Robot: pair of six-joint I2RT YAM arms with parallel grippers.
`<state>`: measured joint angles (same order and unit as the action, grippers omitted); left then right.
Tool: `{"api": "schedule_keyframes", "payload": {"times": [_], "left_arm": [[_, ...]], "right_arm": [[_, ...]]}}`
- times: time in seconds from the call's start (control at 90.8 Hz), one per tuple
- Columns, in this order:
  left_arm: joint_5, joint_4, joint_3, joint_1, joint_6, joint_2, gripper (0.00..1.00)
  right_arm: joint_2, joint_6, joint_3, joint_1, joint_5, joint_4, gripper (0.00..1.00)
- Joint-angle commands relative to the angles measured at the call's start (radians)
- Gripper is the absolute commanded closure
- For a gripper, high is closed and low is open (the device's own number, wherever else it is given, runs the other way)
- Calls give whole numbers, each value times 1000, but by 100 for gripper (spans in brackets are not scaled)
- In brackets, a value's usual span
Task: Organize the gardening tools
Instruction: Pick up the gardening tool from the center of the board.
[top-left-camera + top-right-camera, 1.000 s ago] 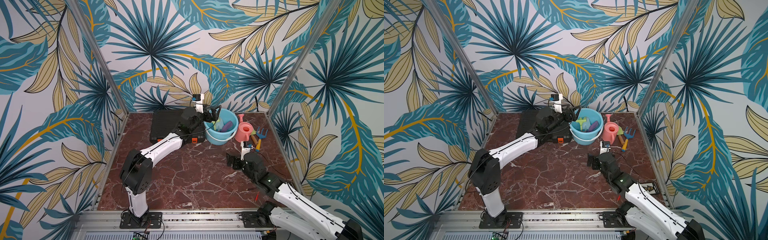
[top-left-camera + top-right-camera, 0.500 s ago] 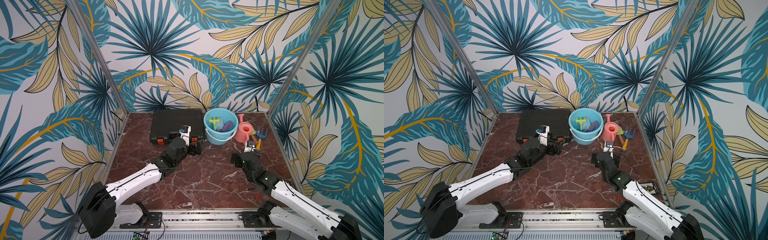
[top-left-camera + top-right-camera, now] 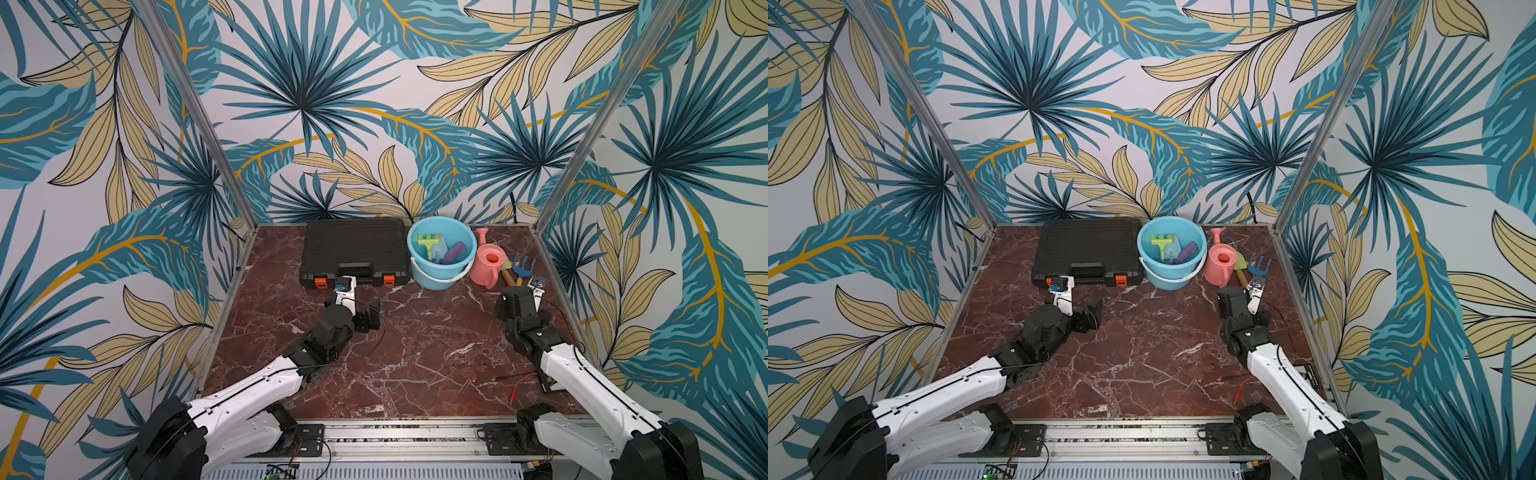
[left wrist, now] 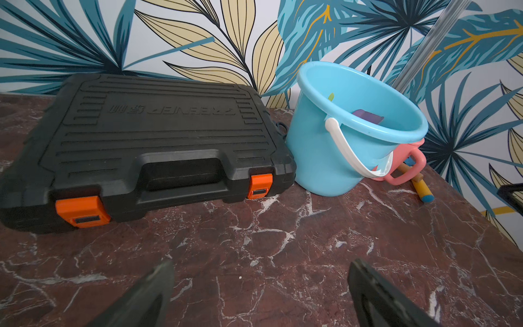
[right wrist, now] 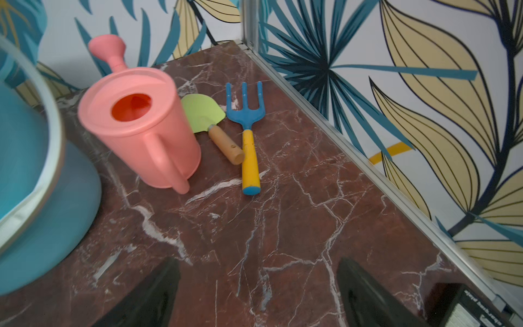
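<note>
When viewed from above, shows the left gripper (image 3: 370,320) spread wide over the table (image 3: 415,353), in front of the case (image 3: 353,249) and well apart from the bucket (image 3: 440,278) containing rake (image 3: 428,243), pale trowel (image 3: 438,252) and shovel (image 3: 455,251). From the left wrist, confirms fingers (image 4: 147,297) wide, gripping nothing, bucket ahead. From the right wrist, shows the right gripper (image 5: 258,262) wide, with watering can (image 5: 141,127), green trowel (image 5: 202,111) and fork (image 5: 245,113) ahead, clear of both fingers.

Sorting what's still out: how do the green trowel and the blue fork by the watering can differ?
The trowel has a rounded green blade; the fork has three blue prongs. The trowel's handle is short plain wood; the fork's is longer and yellow. Both lie flat on the table, outside the bucket.
</note>
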<state>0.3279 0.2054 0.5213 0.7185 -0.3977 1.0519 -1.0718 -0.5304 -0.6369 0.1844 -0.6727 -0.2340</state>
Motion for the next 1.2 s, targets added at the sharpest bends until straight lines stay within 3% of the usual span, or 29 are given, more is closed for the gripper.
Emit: {"api": "schedule_keyframes", "payload": {"times": [0.0, 0.143, 0.341, 0.463, 0.749, 1.19], "left_arm": [[-35, 8, 15, 1, -22, 8, 0], [-46, -23, 27, 1, -45, 16, 0], [-79, -49, 51, 1, -39, 32, 0], [-76, -46, 53, 1, -35, 42, 0], [-95, -58, 70, 1, -33, 71, 0], [-110, -68, 83, 1, -31, 94, 0]], "right_arm": [[-95, -44, -73, -72, 105, -6, 17], [-268, -42, -196, -161, 205, -4, 34], [-480, -64, -339, -284, 367, 3, 46], [-592, -39, -428, -330, 451, 0, 47], [-800, 33, -615, -344, 519, -71, 44], [-967, 52, -767, -352, 580, -234, 49]]}}
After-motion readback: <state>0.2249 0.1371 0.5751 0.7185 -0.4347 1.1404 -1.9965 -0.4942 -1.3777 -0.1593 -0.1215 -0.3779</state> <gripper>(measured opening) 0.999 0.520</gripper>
